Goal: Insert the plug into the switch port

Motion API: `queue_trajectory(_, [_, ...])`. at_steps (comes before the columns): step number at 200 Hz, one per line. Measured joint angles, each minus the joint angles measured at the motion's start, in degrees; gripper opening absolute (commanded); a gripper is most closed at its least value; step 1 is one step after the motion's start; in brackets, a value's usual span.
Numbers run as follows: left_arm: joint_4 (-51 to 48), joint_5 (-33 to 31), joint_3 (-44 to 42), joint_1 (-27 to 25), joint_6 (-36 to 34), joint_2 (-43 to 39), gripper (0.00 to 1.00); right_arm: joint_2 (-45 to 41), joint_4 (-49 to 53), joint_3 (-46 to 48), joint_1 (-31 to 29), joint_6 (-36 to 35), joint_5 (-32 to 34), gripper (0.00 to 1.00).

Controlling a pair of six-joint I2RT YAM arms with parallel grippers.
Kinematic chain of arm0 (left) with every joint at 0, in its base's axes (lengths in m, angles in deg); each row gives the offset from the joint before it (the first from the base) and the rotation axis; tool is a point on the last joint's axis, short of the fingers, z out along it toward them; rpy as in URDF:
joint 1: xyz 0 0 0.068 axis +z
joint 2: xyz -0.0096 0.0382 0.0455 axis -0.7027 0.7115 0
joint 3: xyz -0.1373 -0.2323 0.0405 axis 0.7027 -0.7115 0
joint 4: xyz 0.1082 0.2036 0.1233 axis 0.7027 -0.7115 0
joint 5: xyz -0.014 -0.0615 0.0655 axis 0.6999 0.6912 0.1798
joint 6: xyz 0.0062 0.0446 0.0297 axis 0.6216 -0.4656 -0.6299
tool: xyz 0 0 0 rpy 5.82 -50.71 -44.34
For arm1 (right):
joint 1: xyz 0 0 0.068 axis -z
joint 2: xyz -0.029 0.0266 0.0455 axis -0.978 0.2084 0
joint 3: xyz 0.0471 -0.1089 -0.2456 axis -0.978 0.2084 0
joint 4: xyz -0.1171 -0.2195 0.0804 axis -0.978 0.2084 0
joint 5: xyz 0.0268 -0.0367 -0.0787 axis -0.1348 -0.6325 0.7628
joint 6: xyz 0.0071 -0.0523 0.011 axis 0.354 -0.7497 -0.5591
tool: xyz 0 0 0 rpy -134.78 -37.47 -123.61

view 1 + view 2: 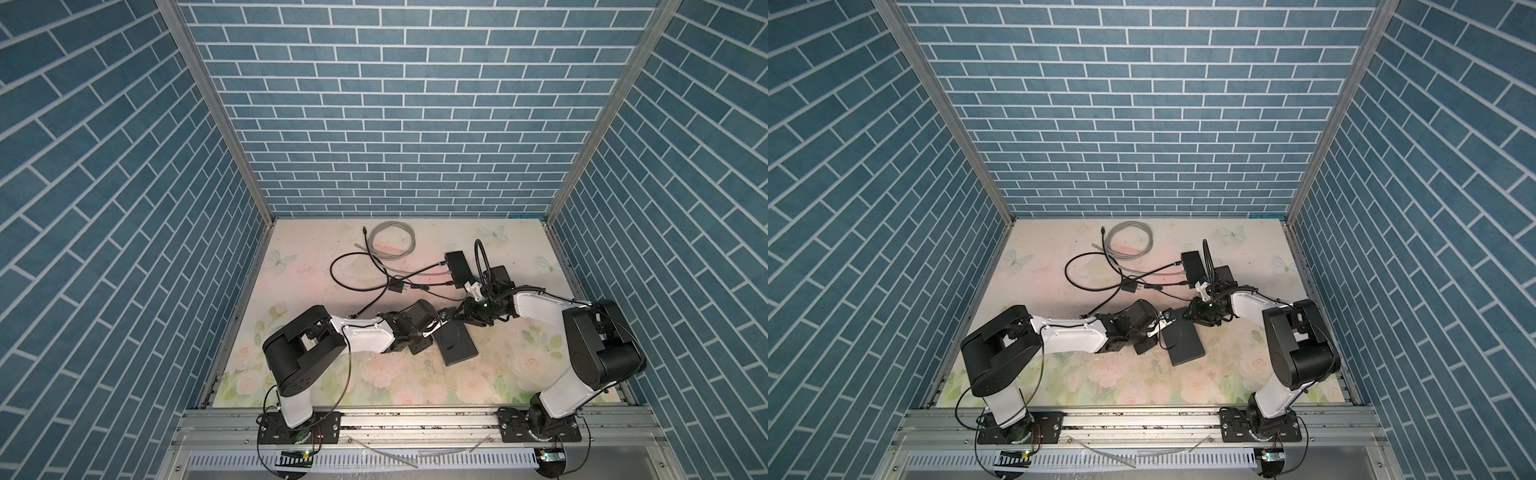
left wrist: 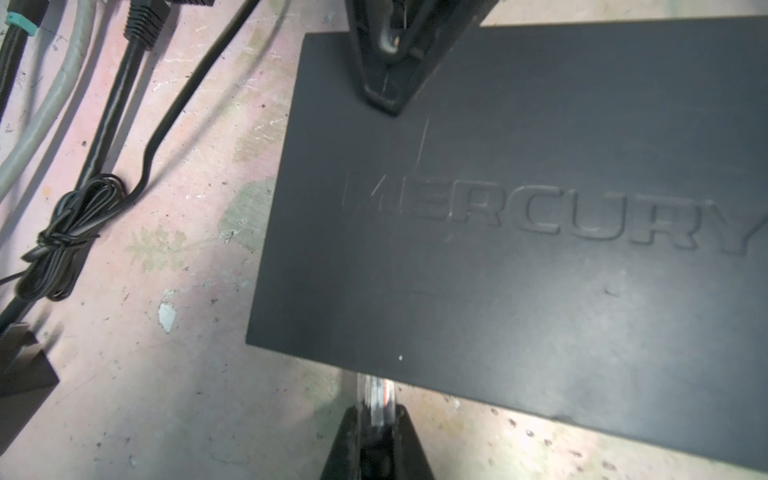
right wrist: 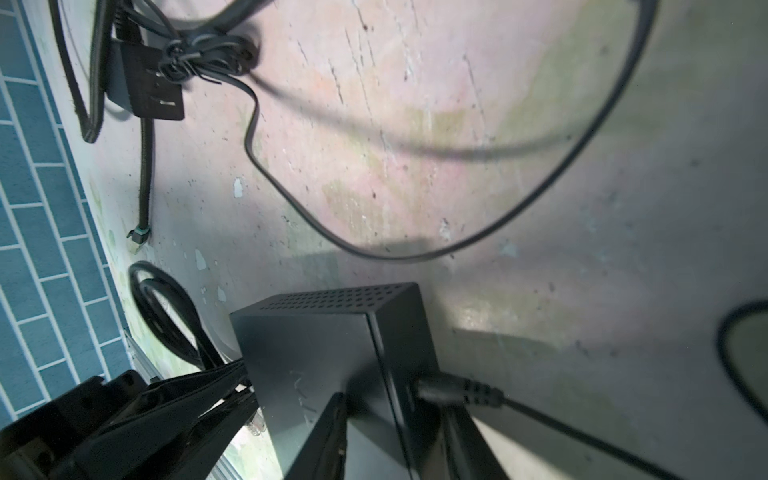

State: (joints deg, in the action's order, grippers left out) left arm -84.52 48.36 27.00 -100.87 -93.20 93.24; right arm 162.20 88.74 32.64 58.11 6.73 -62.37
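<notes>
plug tip at the switch's near side, dead ahead of the left jaws

the left gripper (image 2: 376,415) has its jaws drawn narrow on the clear plug (image 2: 376,392). the plug sticks out ahead of them, its long axis in line with the jaws. directly ahead of its tip is the near long side of the switch (image 2: 519,270), which lies on the desk (image 2: 145,374). the tip meets that side, but the top face hides the ports, so i cannot tell whether it has entered one. as i judge it, the push goes straight on along the plug's axis, across the switch's short width. at the far long side the right gripper (image 3: 395,403) has its jaws part open astride the back edge. one jaw is over the top face, the other just beyond the side that takes the power lead (image 3: 457,392). whether they pinch the switch or only brace it, i cannot tell. only the left arm carries the plug.
</notes>
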Motion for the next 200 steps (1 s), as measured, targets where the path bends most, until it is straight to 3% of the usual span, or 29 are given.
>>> queue_trajectory(138, [-7.34, 4.50, -0.98, 1.33, -0.63, -3.48, 0.06, -0.50, 1.20, 0.20, -0.74, 1.81, 0.46, 0.37])
queue_trajectory(200, [-7.41, 6.40, 3.19, 0.76, -1.49, 0.20, 0.05, -0.50, 0.81, 0.39, -0.70, 1.81, 0.09, 0.37])
